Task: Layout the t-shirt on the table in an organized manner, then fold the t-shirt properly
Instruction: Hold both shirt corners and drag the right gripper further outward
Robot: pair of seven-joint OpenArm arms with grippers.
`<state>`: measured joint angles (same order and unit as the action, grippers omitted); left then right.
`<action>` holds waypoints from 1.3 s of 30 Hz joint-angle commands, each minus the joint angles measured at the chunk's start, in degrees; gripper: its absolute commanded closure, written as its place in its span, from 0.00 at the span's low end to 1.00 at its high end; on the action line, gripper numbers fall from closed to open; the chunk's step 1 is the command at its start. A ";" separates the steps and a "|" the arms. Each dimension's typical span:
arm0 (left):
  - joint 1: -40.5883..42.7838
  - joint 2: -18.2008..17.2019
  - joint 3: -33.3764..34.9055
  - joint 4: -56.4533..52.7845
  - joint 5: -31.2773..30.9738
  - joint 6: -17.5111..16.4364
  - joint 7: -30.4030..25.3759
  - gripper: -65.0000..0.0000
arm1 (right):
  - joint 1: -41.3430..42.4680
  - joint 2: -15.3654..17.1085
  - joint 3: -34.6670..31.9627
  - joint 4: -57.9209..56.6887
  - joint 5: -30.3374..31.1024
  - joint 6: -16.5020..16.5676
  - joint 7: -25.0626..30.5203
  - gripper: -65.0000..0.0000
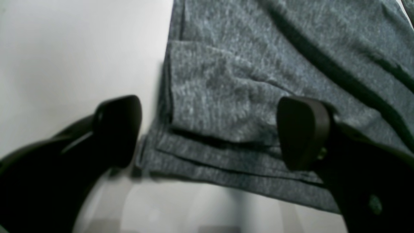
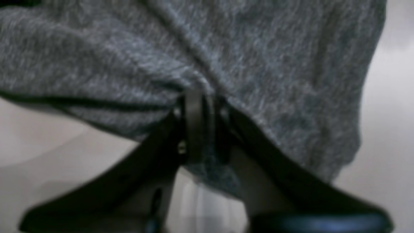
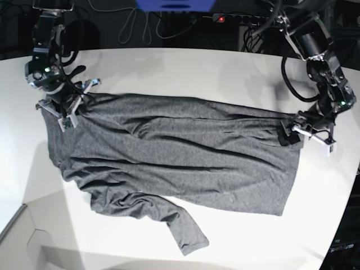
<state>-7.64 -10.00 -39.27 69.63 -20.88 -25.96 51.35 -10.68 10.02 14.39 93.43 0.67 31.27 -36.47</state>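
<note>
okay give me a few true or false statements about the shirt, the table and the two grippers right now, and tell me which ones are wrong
1. The t-shirt lies on a white table. True.
2. The left gripper is shut on the shirt. False: its jaws stand wide open over the shirt's edge.
3. Cloth sits between the right gripper's jaws. True.
4. The shirt is folded into a neat square. False: it is spread out and wrinkled.
5. One sleeve points toward the table's near edge. True.

shirt: a grey t-shirt [image 3: 169, 152] is spread wrinkled across the white table [image 3: 180, 67]
left gripper [image 3: 292, 135]: set at the shirt's edge, cloth beside its fingers
right gripper [image 3: 70, 107]: set at the opposite edge, cloth bunched at its fingers
sleeve: laid well apart from both
</note>
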 commanded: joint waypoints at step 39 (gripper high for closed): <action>1.18 1.69 0.28 -0.22 1.32 0.59 0.82 0.00 | -10.55 -4.70 12.64 12.02 0.70 0.43 1.52 0.56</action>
<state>-6.63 -8.47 -39.22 70.00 -20.73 -25.80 48.97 -21.54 4.73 26.85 104.57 0.86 31.70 -36.21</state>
